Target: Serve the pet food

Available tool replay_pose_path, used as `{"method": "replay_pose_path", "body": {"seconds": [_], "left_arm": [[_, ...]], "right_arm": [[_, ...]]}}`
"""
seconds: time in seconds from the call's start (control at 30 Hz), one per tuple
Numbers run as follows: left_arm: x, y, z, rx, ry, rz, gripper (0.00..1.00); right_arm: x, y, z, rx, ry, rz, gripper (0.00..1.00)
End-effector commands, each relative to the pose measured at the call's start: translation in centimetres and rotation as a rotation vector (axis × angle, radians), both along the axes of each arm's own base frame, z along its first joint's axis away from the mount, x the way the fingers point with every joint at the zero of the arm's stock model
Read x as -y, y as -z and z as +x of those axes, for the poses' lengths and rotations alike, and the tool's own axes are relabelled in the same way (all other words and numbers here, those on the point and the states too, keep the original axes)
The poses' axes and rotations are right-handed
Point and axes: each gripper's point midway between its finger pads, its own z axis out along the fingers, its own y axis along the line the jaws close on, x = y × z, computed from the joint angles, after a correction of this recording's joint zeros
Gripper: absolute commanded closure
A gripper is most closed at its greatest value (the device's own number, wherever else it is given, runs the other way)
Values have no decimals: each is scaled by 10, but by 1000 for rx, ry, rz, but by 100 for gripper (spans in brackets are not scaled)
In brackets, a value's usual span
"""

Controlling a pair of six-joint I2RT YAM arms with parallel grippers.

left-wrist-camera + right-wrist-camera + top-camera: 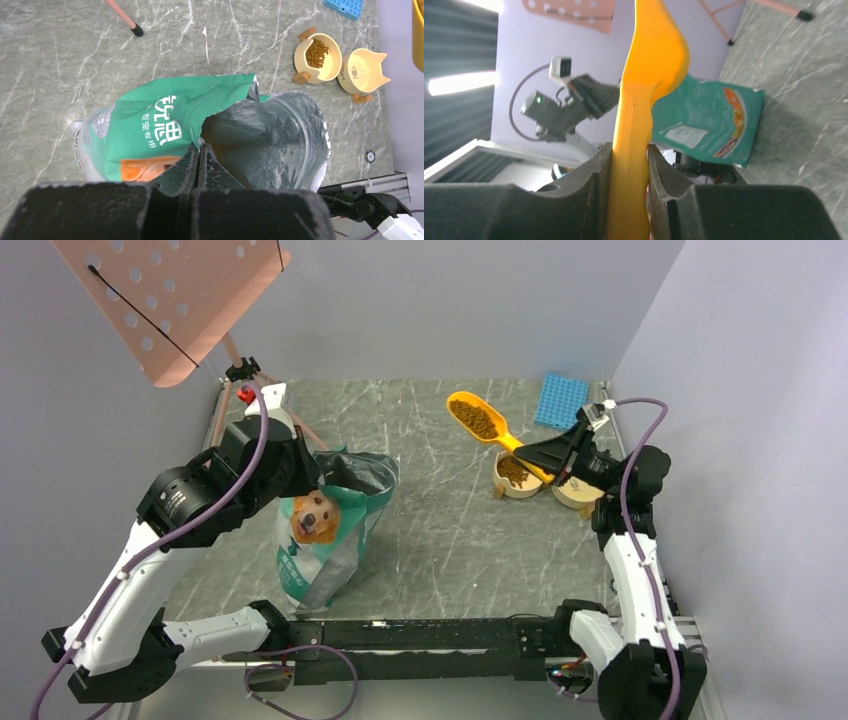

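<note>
Clamping the orange scoop by its handle, the right end effector carries a load of pet food in the scoop's head, above the surface. From the fingers the handle's long axis runs away and to the left — so the kibble sits out beyond the end effector, past the two bowls rather than over them. The bowl with kibble in it lies just under the handle in the top view. The empty cat-eared bowl stands beside it, on the right-arm side, largely hidden beneath the right wrist. To fill that one, I judge the head must be drawn back toward the near right before tipping. The left end effector is clenched on the rim of the bag, well apart from the bowls — the right arm is the nearer.
</note>
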Motion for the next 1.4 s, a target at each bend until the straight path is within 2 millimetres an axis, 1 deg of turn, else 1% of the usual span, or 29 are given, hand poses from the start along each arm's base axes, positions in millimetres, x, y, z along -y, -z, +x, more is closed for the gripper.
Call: {"method": "replay_pose_path", "body": {"seconds": [0.0, 0.03, 0.07, 0.17, 0.3, 0.4, 0.57, 0.67, 0.77, 1.03, 1.27, 1.37], "left_arm": [[-2, -23, 0, 88, 25, -35, 100], [-2, -25, -1, 91, 31, -34, 100], [-2, -26, -1, 96, 38, -31, 100], [-3, -31, -4, 111, 61, -24, 100], [-5, -36, -6, 133, 85, -8, 100], [-6, -39, -7, 149, 101, 0, 100], [-6, -43, -10, 175, 128, -1, 100], [-6, -42, -13, 182, 138, 4, 100], [-7, -42, -15, 190, 146, 11, 100], [-11, -44, -17, 217, 147, 31, 100], [-17, -43, -17, 230, 128, 41, 100], [-19, -43, -17, 235, 121, 45, 100]], "right_arm": [[30, 0, 15, 105, 97, 22, 100], [38, 2, 19, 126, 130, 28, 100], [48, 7, 26, 122, 173, 36, 100], [71, 22, 38, 119, 278, 56, 100], [93, 46, 46, 120, 387, 47, 100], [109, 69, 48, 92, 477, 50, 100], [133, 108, 45, 40, 633, 83, 100], [146, 130, 42, 5, 723, 95, 100], [157, 152, 40, -39, 784, 88, 100], [181, 194, 36, -175, 918, 111, 100], [197, 216, 42, -297, 969, 112, 100], [201, 232, 43, -377, 972, 82, 100]]}}
